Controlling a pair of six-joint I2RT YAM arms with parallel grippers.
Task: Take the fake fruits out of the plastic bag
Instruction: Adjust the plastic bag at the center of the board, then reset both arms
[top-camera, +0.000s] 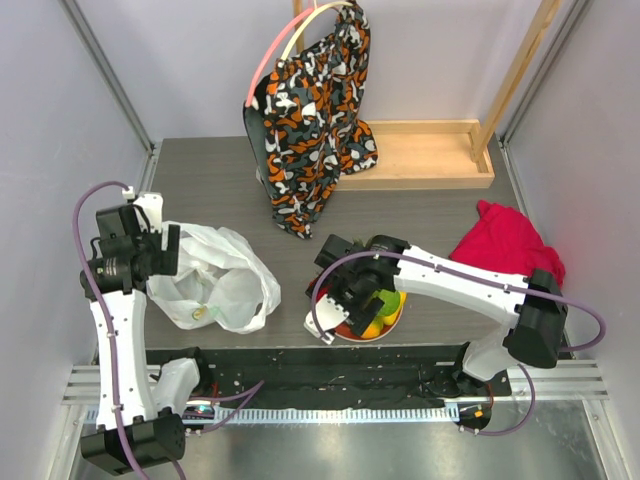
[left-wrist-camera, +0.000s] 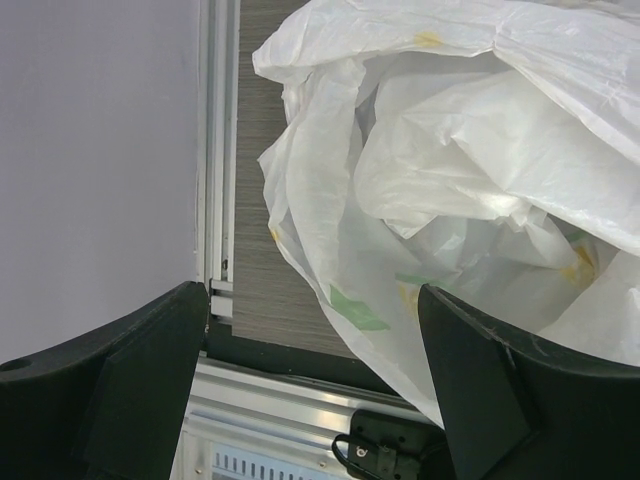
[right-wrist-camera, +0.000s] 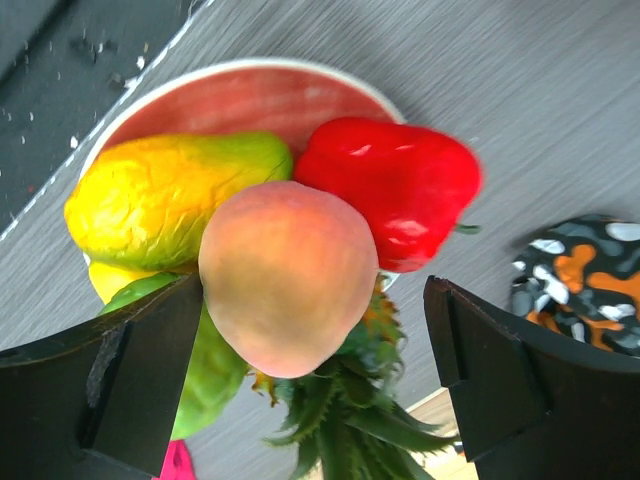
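Glossy plastic toy fruits (right-wrist-camera: 288, 275) (peach, red piece, yellow-green mango, pineapple) sit heaped on the red plate (right-wrist-camera: 240, 95) directly under the right pincer (right-wrist-camera: 315, 320), whose jaws are wide and hold nothing. Beside the wide, empty left pincer (left-wrist-camera: 315, 300), the crinkly translucent white plastic bag (left-wrist-camera: 450, 150) shows yellow-green shapes, probably printed marks.

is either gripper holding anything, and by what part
Nothing is held. The right gripper is open over the peach on the plate; the left gripper is open at the plastic bag's edge, not pinching it.
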